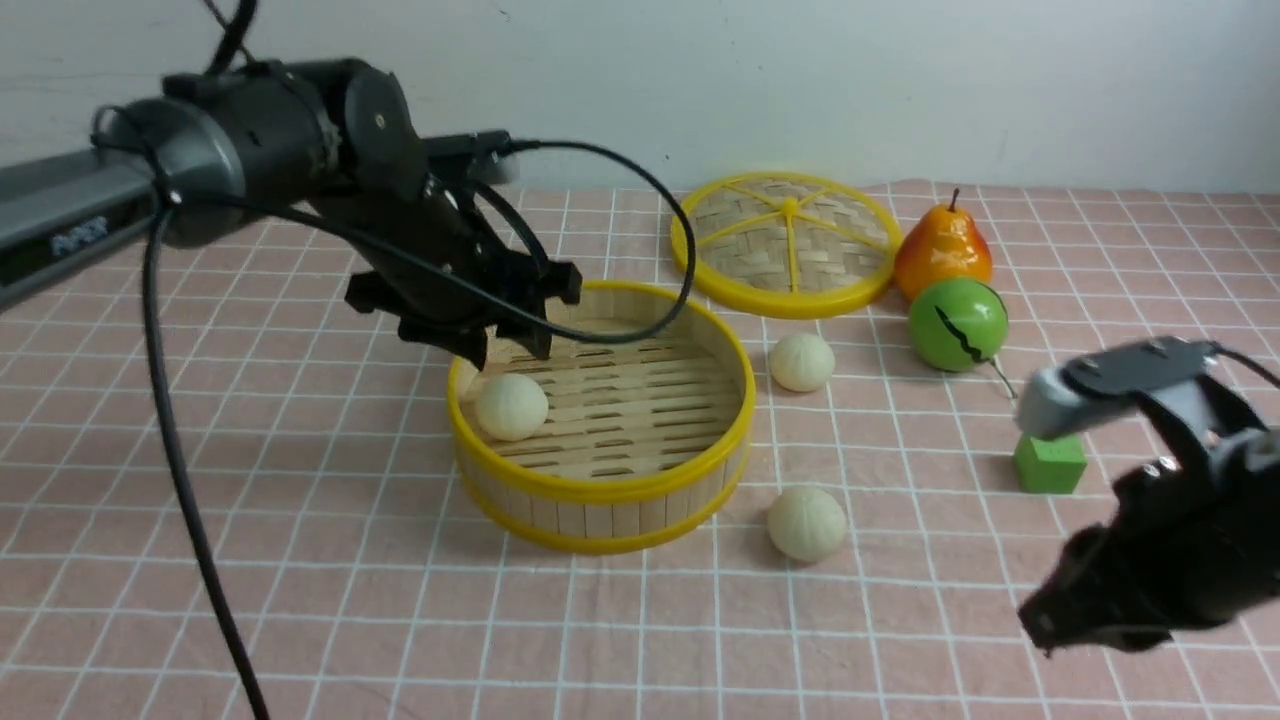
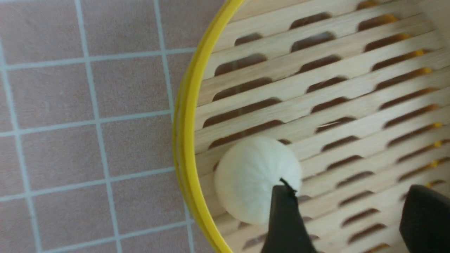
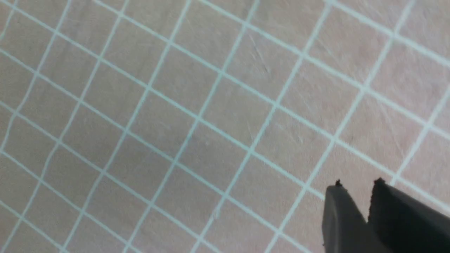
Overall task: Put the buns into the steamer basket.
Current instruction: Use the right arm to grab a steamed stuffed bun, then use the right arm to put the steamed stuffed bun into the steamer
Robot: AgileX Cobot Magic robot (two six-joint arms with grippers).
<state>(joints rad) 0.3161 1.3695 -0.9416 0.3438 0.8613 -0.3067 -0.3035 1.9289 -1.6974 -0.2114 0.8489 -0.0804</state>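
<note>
Pink gridded cloth [image 1: 300,560], pleated round bun [image 1: 511,406] in slatted bamboo steamer basket [image 1: 600,487], left fingers [image 2: 284,218] wide, right fingers [image 3: 339,218] together.

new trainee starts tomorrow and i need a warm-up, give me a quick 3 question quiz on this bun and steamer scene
1. How many buns lie inside the steamer basket?
2. True or false: the left tool is shut on a bun.
3. The buns outside the basket lie on which side of it? A) the robot's left B) the robot's right C) its far side

Key
1. One, near the basket's left rim.
2. False. The tool is open above the basket, jaws apart, with nothing between them.
3. B. The far bun and the near bun both sit on the cloth to the right.
</note>
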